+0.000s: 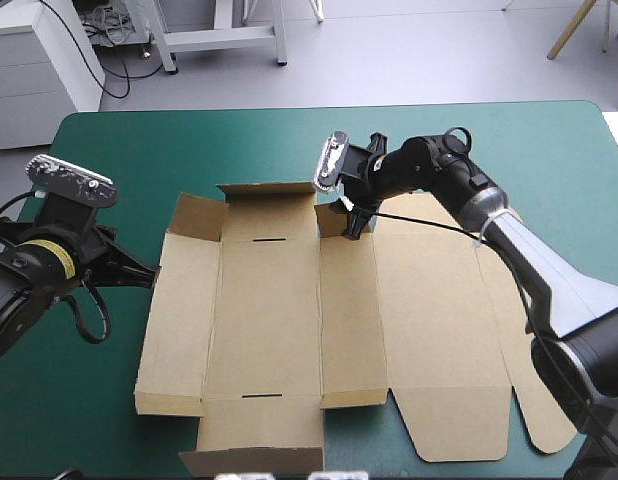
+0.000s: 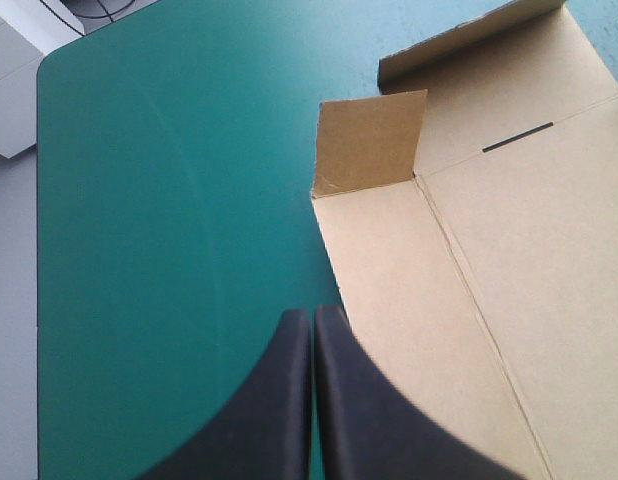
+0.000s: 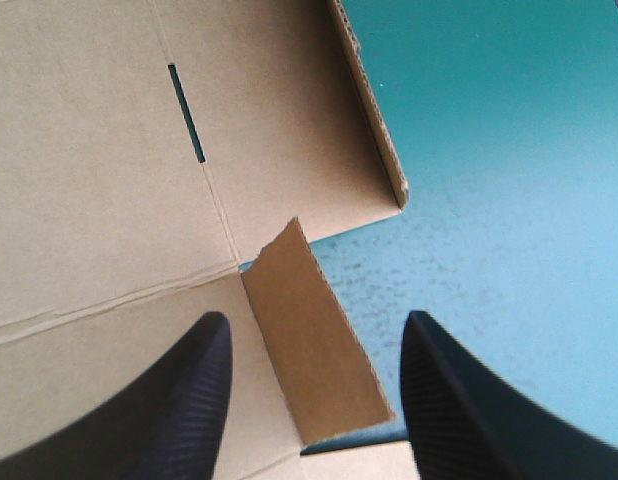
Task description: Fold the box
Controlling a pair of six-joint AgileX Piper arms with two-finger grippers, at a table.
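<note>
The brown box (image 1: 289, 320) lies mostly flat in the middle of the teal-green table, its lid (image 1: 439, 330) spread to the right. The far wall (image 1: 267, 190) and the two far corner flaps are raised. My right gripper (image 1: 351, 215) is open at the far edge, its fingers (image 3: 189, 390) above the raised corner flap (image 3: 314, 340). A slot (image 3: 186, 112) in the box floor shows ahead of it. My left gripper (image 1: 149, 278) is shut, its tip (image 2: 313, 320) held high near the box's left edge (image 2: 334, 260), holding nothing. The far left flap (image 2: 369, 140) stands tilted up.
Bare teal-green cover (image 1: 99, 400) lies left of the box and beyond its far edge (image 1: 239, 140). The lid's rounded tab (image 1: 554, 430) reaches toward the table's right side. A near flap (image 1: 254, 455) lies at the front edge.
</note>
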